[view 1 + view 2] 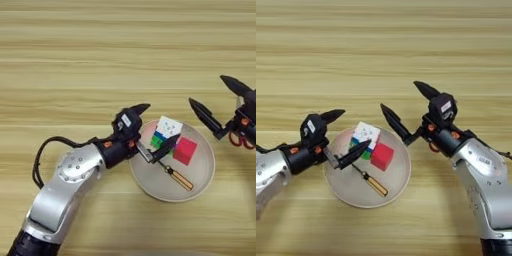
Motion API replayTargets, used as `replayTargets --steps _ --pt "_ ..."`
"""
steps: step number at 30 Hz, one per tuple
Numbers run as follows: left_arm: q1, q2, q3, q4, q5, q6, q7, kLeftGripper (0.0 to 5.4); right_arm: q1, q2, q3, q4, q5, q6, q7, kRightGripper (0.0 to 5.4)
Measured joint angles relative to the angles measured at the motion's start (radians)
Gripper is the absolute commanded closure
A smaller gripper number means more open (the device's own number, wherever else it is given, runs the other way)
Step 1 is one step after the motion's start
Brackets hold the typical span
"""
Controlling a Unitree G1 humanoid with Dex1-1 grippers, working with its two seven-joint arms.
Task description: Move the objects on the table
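Bowl [401,185] sat under our left pincer [156,131], holding screwdriver [179,178] and red block [185,150] | left pincer spread above the puzzle cube [164,132], likely to lift it | right pincer [408,102] spread, hovering beyond; scissors [241,140] beneath it on surface [125,45]

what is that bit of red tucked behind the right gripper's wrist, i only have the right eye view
observer: In the left eye view it reads as two red loop handles of scissors, lying on the light wooden table just below the open right gripper; the blades are hidden.
operator: ok and the left arm runs off my left edge, where does it come from
observer: Its silver forearm rises from the lower left corner, with a black cable looping beside the elbow.
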Motion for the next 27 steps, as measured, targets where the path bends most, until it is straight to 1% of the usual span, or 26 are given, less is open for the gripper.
replayTargets --steps 3,6,7,10,14,17,20,27 --pt "0.004 -0.010 -0.034 0.012 0.060 0.028 0.060 0.00 -0.005 0.003 -0.001 0.005 0.000 0.000 -0.003 0.02" --pt "0.018 -0.017 -0.067 0.060 0.125 0.026 0.109 0.00 -0.008 0.008 0.000 0.012 -0.002 0.000 -0.016 0.02" --pt "0.025 -0.024 -0.074 0.078 0.133 0.026 0.120 0.00 -0.010 0.009 0.000 0.014 -0.002 0.000 -0.017 0.02" --pt "0.025 -0.053 -0.075 0.124 0.141 0.022 0.140 0.00 -0.012 0.010 0.001 0.018 -0.003 -0.001 -0.018 0.02" --pt "0.020 -0.080 -0.072 0.186 0.166 0.013 0.168 0.00 -0.012 0.012 0.004 0.019 -0.004 -0.001 -0.018 0.02" --pt "0.015 -0.105 -0.063 0.210 0.167 0.009 0.179 0.00 -0.012 0.016 0.008 0.019 -0.005 -0.001 -0.019 0.02" --pt "0.010 -0.131 -0.060 0.210 0.159 0.007 0.178 0.00 -0.012 0.022 0.016 0.019 -0.007 -0.001 -0.019 0.02" --pt "0.010 -0.134 -0.043 0.198 0.148 0.007 0.165 0.00 -0.012 0.024 0.018 0.019 -0.012 -0.002 -0.019 0.02"
